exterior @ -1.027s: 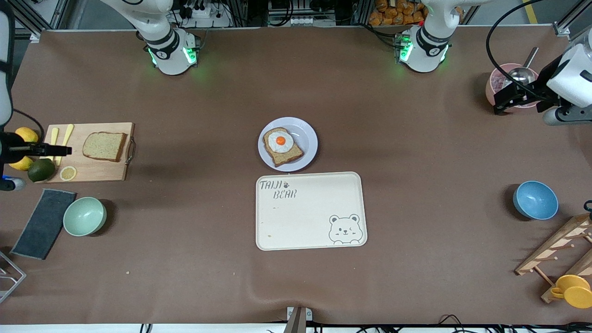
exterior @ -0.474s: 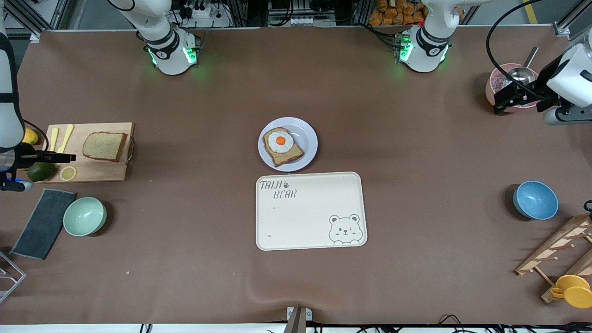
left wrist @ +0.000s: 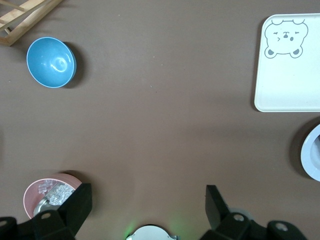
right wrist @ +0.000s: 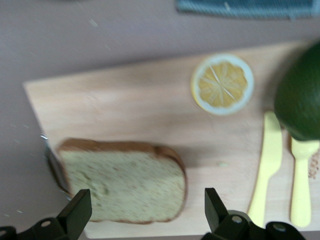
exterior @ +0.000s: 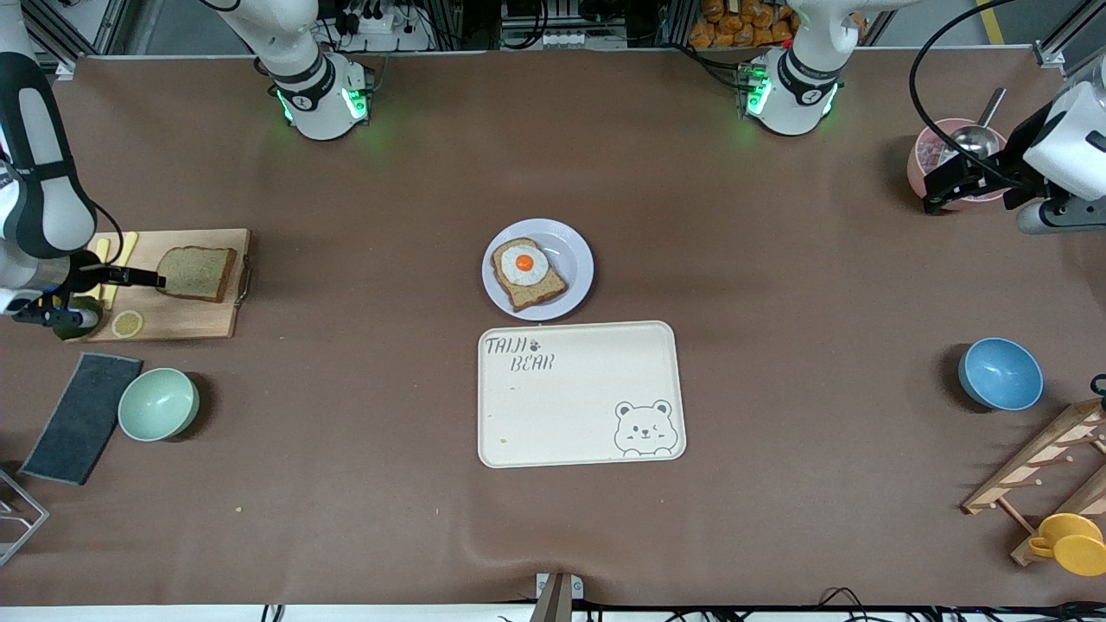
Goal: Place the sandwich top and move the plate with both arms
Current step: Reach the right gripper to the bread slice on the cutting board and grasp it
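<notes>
The sandwich top (exterior: 196,273) lies flat on the wooden cutting board (exterior: 186,318) just under the right gripper (exterior: 147,278), whose fingers gape wide, while the plate (exterior: 570,259) sits mid-table and the left gripper (exterior: 937,194) waits spread over the pink bowl (exterior: 929,155).

Plain sandwich top (exterior: 196,273) flat, plate (exterior: 570,250) well apart

The plate (exterior: 537,269) is sitting mid-table, touching the tray (exterior: 581,394), which is lying nearer the camera. The bread (exterior: 196,273) is lying on the board (exterior: 173,294), well away from the plate toward the right arm's end.
</notes>
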Robot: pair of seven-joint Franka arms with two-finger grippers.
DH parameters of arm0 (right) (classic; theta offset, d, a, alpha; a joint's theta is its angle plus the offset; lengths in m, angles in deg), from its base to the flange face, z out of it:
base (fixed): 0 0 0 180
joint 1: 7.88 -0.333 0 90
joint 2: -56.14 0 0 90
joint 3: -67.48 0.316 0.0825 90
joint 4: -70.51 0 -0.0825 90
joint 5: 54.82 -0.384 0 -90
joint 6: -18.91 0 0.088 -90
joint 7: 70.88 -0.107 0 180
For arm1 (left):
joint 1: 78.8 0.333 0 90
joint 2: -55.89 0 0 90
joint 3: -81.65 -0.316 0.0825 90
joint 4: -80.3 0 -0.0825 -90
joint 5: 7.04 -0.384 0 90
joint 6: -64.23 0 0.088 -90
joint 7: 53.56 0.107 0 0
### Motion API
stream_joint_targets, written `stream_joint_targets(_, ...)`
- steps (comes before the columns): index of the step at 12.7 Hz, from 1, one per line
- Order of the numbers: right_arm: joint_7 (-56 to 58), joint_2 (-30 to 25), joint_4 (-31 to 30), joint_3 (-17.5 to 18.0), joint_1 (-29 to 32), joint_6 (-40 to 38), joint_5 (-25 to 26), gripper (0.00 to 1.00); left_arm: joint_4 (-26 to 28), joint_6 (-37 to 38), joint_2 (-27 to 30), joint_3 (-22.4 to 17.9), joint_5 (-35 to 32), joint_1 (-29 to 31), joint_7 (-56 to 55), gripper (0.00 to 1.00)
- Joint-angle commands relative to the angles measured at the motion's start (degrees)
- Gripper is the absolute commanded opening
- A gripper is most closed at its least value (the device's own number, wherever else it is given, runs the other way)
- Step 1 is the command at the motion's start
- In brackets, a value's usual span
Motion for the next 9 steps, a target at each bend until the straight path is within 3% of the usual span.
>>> stream_joint_targets(1,1.5,-0.2,-1.9,1.1,3.2,1.2,0.3,1.0,-0.1,0.6,0.5,0.0,0.8,0.7,-0.4,1.0)
stream_joint_targets(5,1.5,3.4,-1.9,1.2,3.9,3.3,-1.1,1.0,0.3,-0.1,-0.4,0.0,6.1,2.3,-0.3,1.0)
stream_joint_targets(9,1.5,5.0,-1.9,1.2,4.6,3.4,-1.2,1.0,2.1,-2.2,-0.9,0.1,7.0,2.2,-0.3,1.0)
